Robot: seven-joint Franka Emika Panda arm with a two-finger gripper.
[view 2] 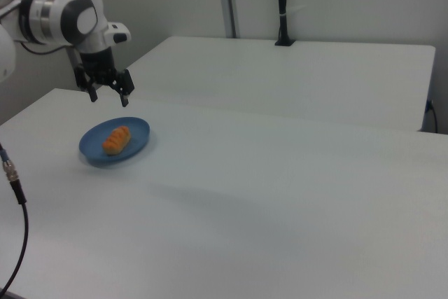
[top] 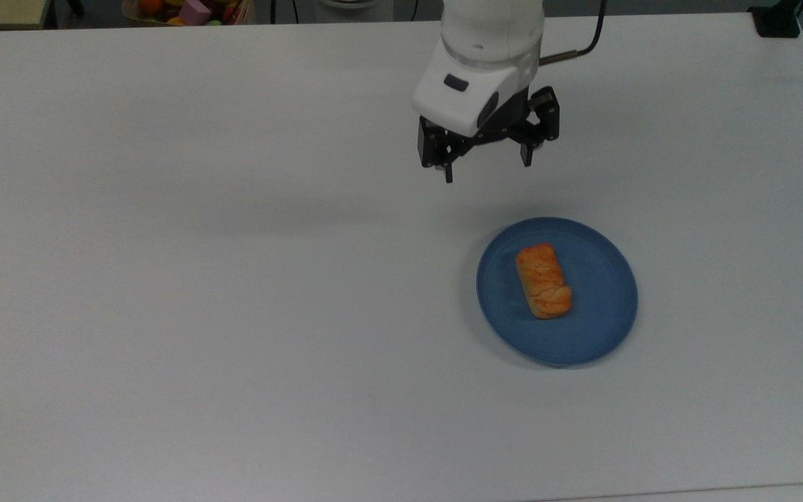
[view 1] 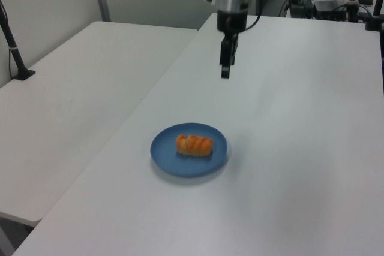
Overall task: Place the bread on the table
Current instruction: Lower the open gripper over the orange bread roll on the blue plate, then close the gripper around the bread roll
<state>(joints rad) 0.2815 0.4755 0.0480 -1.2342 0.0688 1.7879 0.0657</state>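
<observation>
The bread (top: pixel 543 280), a small golden-orange braided roll, lies on a round blue plate (top: pixel 603 335) on the white table (top: pixel 234 279). My gripper (top: pixel 488 169) hangs open in the air, empty, above bare table just beyond the plate's far rim and slightly to the top view's left of the bread. From the left view the gripper (view 1: pixel 225 71) hovers well above and behind the bread (view 1: pixel 194 145) and plate (view 1: pixel 165 160). The right view shows the gripper (view 2: pixel 108 99) with fingers spread, above the bread (view 2: pixel 117 139) on the plate (view 2: pixel 91 152).
A bin of colourful toys (top: pixel 189 10) sits past the far edge at the top view's left, and a black clamp (top: pixel 776 21) at the far right corner. A second white table (view 1: pixel 78 100) adjoins, with a black post (view 1: pixel 15 46). A cable (view 2: pixel 14 194) hangs at the right view's left.
</observation>
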